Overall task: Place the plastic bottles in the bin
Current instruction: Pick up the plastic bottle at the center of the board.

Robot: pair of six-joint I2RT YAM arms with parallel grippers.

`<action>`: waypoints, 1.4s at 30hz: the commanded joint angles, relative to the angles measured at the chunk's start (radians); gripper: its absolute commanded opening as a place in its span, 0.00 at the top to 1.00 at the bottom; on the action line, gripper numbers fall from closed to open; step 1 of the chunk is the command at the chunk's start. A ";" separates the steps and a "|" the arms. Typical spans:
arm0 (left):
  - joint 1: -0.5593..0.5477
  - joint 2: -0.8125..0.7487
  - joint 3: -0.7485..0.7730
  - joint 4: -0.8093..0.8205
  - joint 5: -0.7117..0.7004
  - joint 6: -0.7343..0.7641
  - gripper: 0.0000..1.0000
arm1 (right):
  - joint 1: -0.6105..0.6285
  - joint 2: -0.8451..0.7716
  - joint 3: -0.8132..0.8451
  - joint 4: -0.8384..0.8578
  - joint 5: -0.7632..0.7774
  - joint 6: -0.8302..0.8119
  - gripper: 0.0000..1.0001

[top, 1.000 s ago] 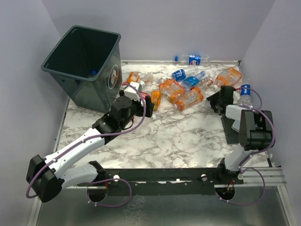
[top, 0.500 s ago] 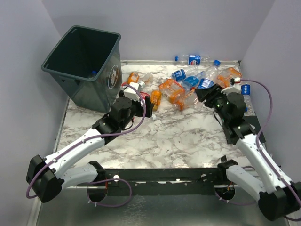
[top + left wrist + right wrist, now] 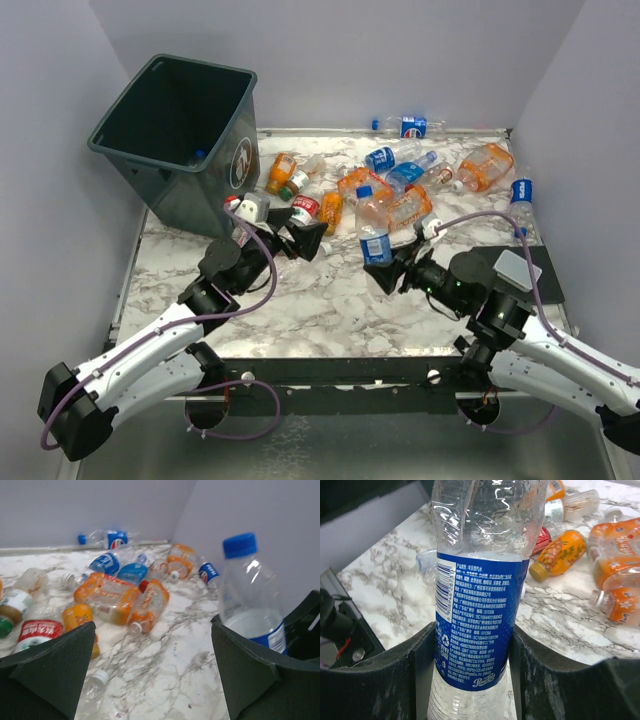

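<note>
A clear bottle [image 3: 372,222] with a blue cap and a blue label stands upright over the middle of the table [image 3: 330,300]. Its lower half is clamped between the jaws of the right gripper [image 3: 385,268]. In the right wrist view the dark fingers [image 3: 415,675] press against both sides of the label.

The other plastic bottles [image 3: 385,195] lie on their sides in a loose heap towards the far edge, several of them orange-tinted. One blue-labelled bottle [image 3: 410,126] lies against the far wall, and a lone bottle [image 3: 520,190] lies at the right edge.

A red-labelled bottle [image 3: 303,209] lies just beyond the left gripper [image 3: 290,233], whose jaws stand wide apart with nothing between them.

The bin [image 3: 190,195] stands at the far left corner of the table with its mouth open upward.
</note>
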 commanded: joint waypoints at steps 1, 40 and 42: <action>-0.005 -0.009 0.029 0.145 0.185 -0.069 0.01 | 0.097 -0.026 -0.032 0.105 0.141 -0.145 0.45; -0.006 0.417 0.529 -0.070 0.429 -0.298 0.60 | 0.166 0.038 -0.076 0.293 0.246 -0.246 0.47; -0.007 0.420 0.529 -0.071 0.432 -0.298 0.67 | 0.165 0.040 -0.076 0.290 0.244 -0.244 0.47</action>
